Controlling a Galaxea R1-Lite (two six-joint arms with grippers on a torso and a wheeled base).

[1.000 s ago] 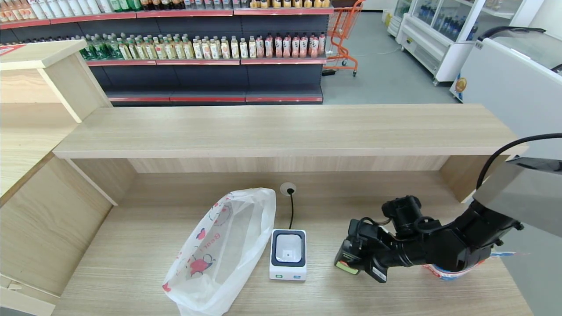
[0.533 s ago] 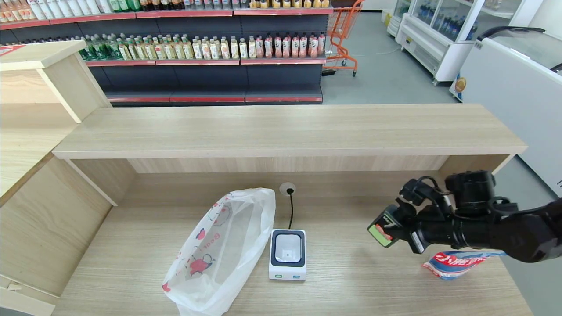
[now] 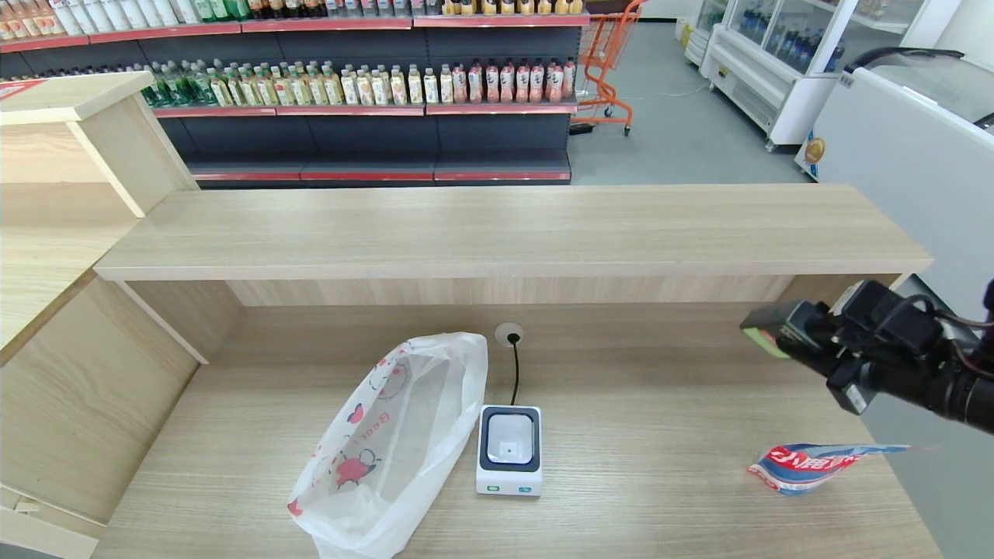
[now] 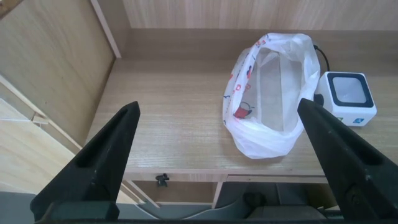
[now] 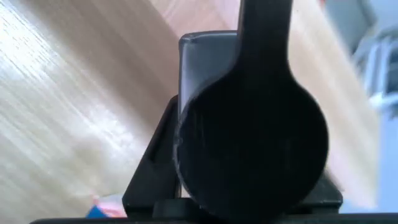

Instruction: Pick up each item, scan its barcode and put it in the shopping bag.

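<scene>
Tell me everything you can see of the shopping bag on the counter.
The shopping bag is thin, translucent white plastic printed with red cartoon figures and lettering. It lies slack and crumpled on the wooden counter, mouth gaping open, its rounded end near the front edge. The scanner sits close on its right; whether they touch is unclear.

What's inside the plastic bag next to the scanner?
The shopping bag looks empty: only wooden counter shows through its thin plastic. Its crumpled near end hides whatever might sit there.
</scene>
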